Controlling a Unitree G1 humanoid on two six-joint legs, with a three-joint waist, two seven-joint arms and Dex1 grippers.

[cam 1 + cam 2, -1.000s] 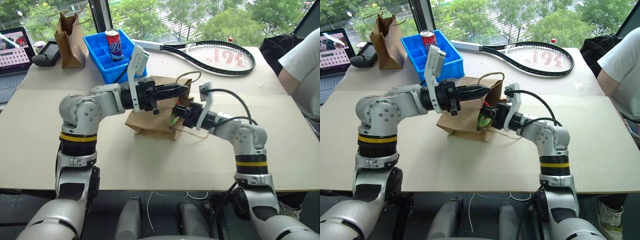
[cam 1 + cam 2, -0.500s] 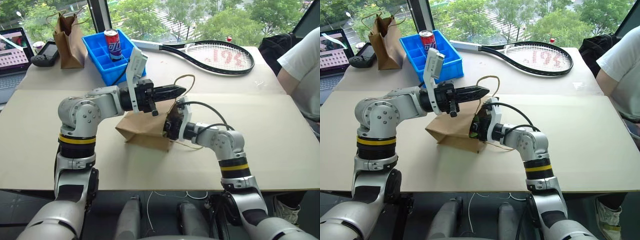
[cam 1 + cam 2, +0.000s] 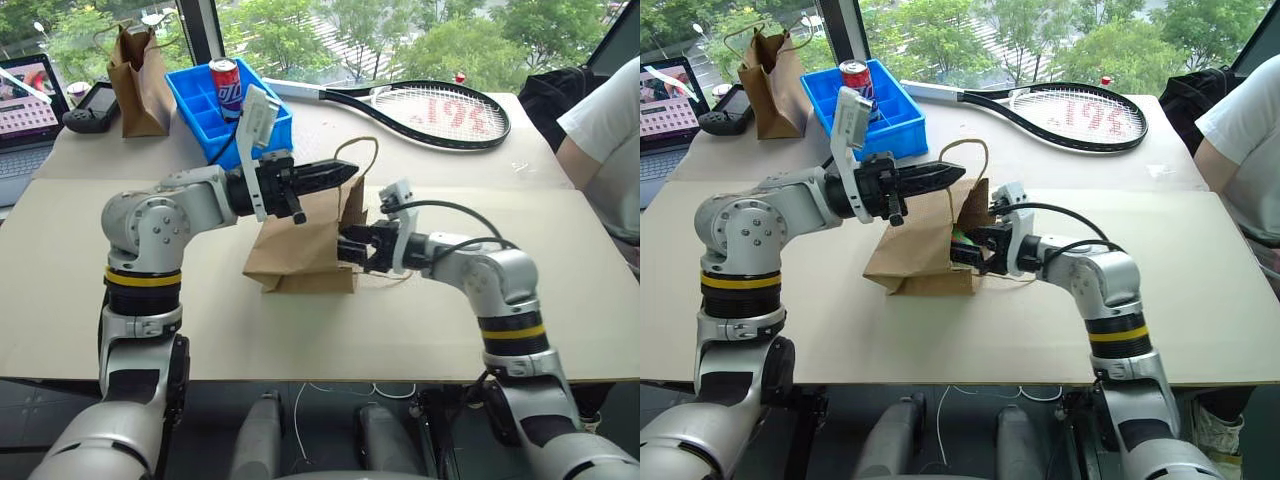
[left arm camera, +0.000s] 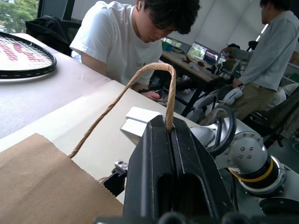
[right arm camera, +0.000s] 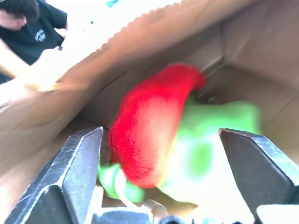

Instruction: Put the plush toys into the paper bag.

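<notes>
Paper bag (image 3: 300,250): lies mid-table, mouth toward the right gripper.
Left gripper (image 3: 350,168): fingers pinched tight on the bag's twine handle (image 4: 140,84), lifting it.
Right gripper (image 3: 962,249): at the bag's mouth, fingers spread wide, holding nothing.
Red toy (image 5: 149,121): inside the bag.
Green toy (image 5: 210,140): inside the bag, against the red one.

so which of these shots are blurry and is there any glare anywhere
Right wrist view: the red plush toy and green plush toy inside the paper bag are smeared soft, with blown-out white at the top. Left wrist view: the twine handle is sharp. Eye views: crisp, even daylight.
</notes>
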